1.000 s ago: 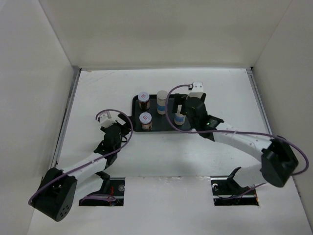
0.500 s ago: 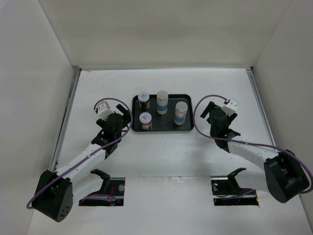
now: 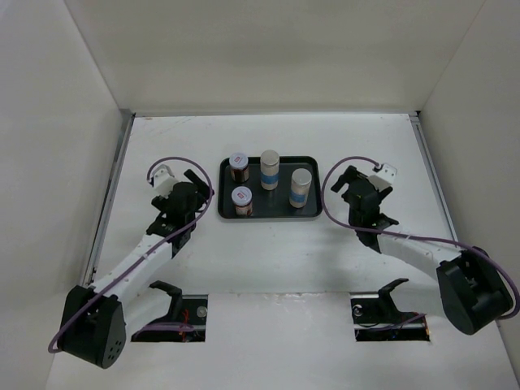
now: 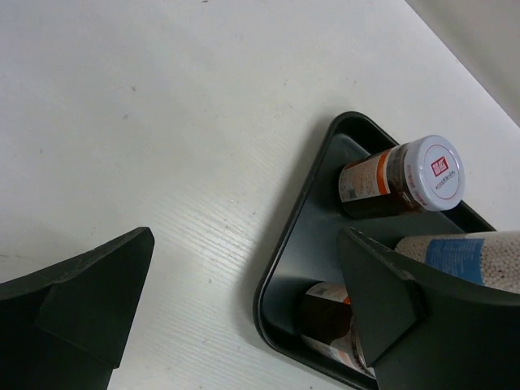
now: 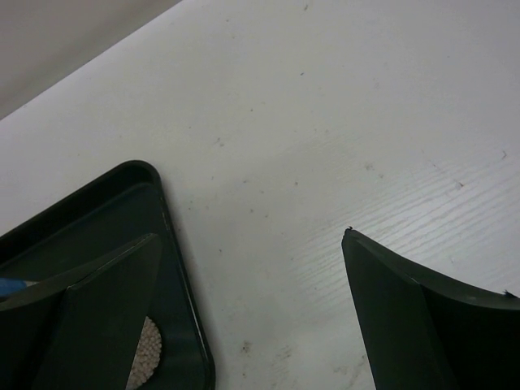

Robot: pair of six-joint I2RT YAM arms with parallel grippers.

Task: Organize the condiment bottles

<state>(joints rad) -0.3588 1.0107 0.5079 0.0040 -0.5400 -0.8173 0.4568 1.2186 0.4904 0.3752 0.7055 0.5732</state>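
Note:
A dark tray (image 3: 284, 213) holds the condiment bottles. Two short dark-brown ones with red-marked white lids stand at its left, one at the back (image 3: 238, 166) and one at the front (image 3: 242, 201). Two taller pale ones with blue bands stand at the middle back (image 3: 269, 169) and at the right (image 3: 301, 187). My left gripper (image 3: 197, 180) is open and empty, left of the tray. The left wrist view shows the back brown bottle (image 4: 402, 176) and the tray rim (image 4: 288, 244). My right gripper (image 3: 344, 182) is open and empty, right of the tray. The tray's corner (image 5: 166, 227) shows in the right wrist view.
White walls close in the table at the left, back and right. Two dark cut-outs (image 3: 171, 315) lie at the near edge by the arm bases. Purple cables loop over both arms.
My right gripper has let go of the right pale bottle and drawn back to the right of the tray. My left gripper has moved up and left, away from the tray.

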